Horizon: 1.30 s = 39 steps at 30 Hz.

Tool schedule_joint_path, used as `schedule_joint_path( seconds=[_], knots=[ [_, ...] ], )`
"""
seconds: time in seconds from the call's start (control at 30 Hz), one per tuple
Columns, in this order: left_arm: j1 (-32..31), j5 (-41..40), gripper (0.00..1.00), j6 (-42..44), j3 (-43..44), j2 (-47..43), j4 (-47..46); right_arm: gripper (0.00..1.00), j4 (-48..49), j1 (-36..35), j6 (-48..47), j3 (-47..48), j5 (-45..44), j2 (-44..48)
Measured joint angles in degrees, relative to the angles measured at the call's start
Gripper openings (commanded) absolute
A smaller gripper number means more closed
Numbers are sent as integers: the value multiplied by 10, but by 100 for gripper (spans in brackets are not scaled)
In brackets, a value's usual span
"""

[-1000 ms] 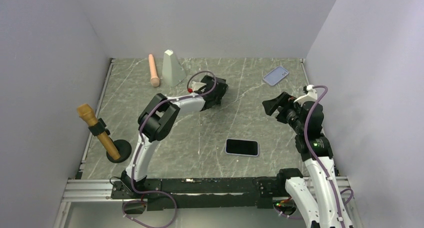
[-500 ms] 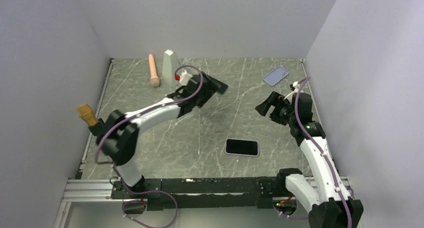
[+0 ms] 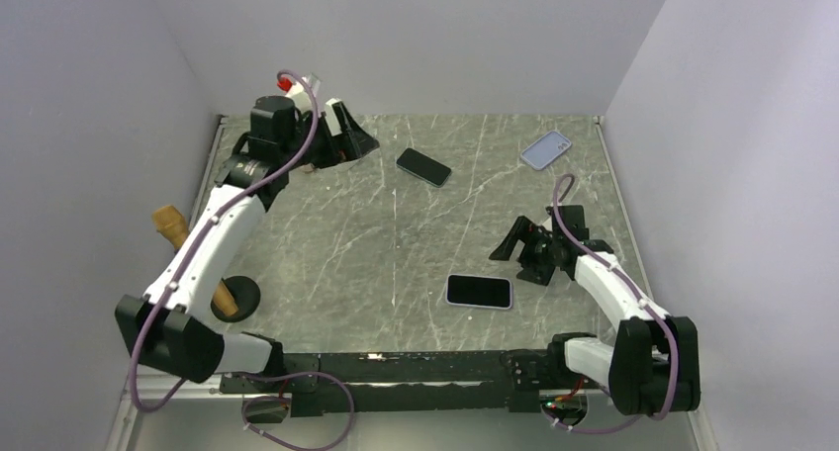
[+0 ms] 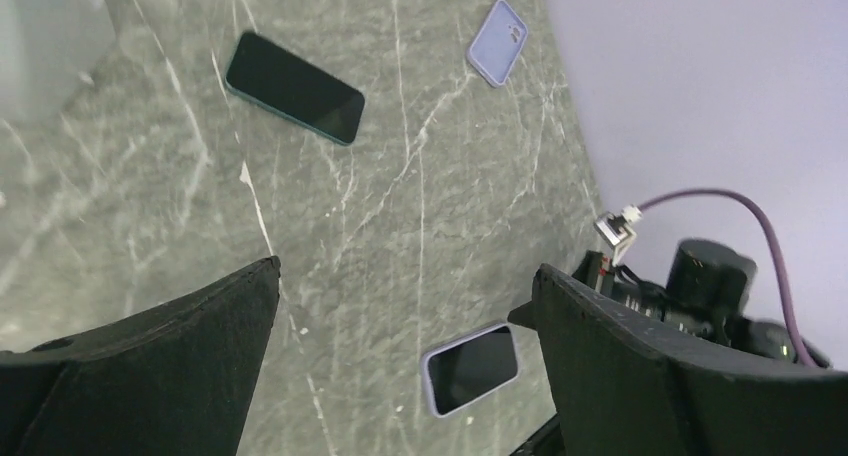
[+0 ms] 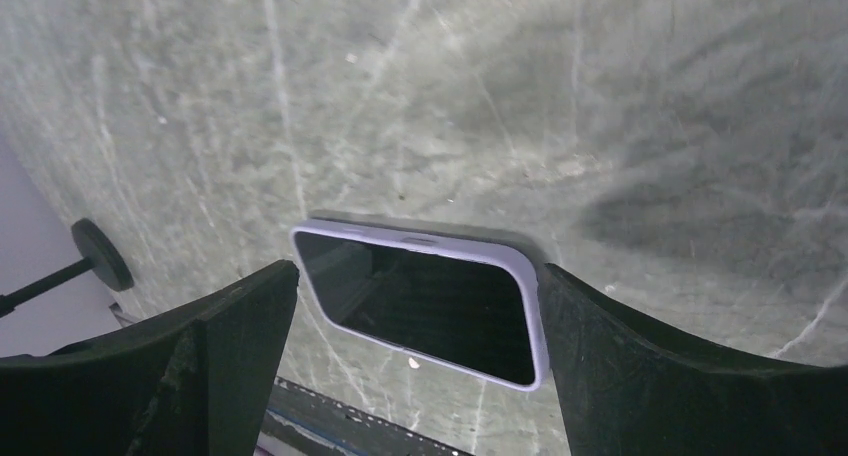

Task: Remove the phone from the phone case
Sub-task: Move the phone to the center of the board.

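Surface: grey marbled table [image 3: 396, 243], pale walls on three sides.
Phone: I see the phone [image 3: 479, 292] lying flat, screen up, near the front edge, right of centre.
Phone case: lavender phone case [image 5: 536, 321] is on the phone, its rim wrapping all edges I can see.
Right gripper: right gripper [image 3: 519, 258] is low over the table just beyond the phone, jaws spread wide, gripping nothing; its wrist view frames the phone between the fingers.
Left gripper: left gripper [image 3: 353, 142] is raised at the far left corner, jaws wide apart, empty.
Other items: bare dark phone [image 3: 423, 167] at far centre; spare lavender case [image 3: 546, 149] at far right; wooden-handled tool [image 3: 188, 243] on a stand at the left edge.
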<state>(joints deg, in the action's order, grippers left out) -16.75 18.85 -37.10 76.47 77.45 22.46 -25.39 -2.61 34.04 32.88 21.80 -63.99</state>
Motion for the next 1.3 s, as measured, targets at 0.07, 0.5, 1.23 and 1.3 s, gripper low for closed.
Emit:
schedule_joint_path(
  seconds=[0.07,0.5,1.23,1.3],
  knots=[
    [-3,0,100,46,20,-21,14,92,2,0,8,-14,1,-20],
    [-3,-99,100,161,-163,-219,-15,93,7,-76,55,-33,-34,-42],
    [-3,-157,99,197,-175,-207,-30,94,107,-461,199,-4,-49,-115],
    [-3,-158,99,199,-179,-206,-31,96,72,-464,169,21,-83,-121]
  ],
)
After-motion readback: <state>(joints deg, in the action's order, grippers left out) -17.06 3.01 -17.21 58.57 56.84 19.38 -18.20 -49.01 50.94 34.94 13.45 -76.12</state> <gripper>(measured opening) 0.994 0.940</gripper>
